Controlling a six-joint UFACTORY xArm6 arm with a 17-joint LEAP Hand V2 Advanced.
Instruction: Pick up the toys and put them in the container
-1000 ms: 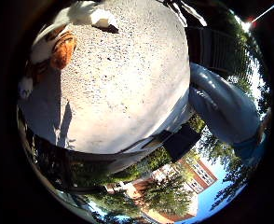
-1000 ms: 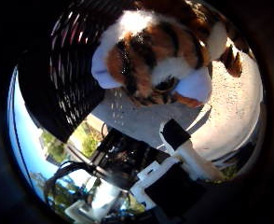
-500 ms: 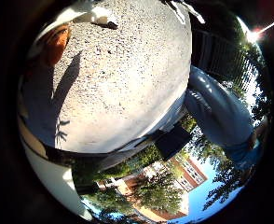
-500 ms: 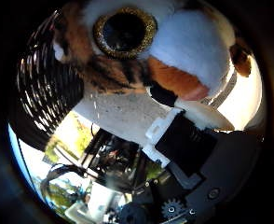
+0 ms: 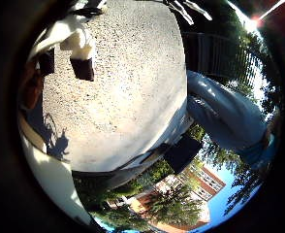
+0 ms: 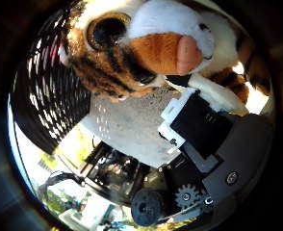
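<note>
— Plush, that tiger (image 6: 146,53) was: soft and light, so I judged the body a better hold than the head.

— Where was it?

— Close against my hand (image 6: 204,139), filling the thumb view, near the black basket (image 6: 45,115), above the gravel (image 5: 128,92).

— And the fingers?

— They curled round the tiger; one fingertip (image 6: 199,89) pressed under its muzzle.

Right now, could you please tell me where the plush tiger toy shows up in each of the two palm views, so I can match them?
Right thumb side palm view: the tiger toy fills much of the picture, face close to the palm, beside the black mesh container.
Right little finger side palm view: only an orange sliver at the rim, probably the toy.
Shared landmark: the grey gravelly ground, seen in both views.
</note>
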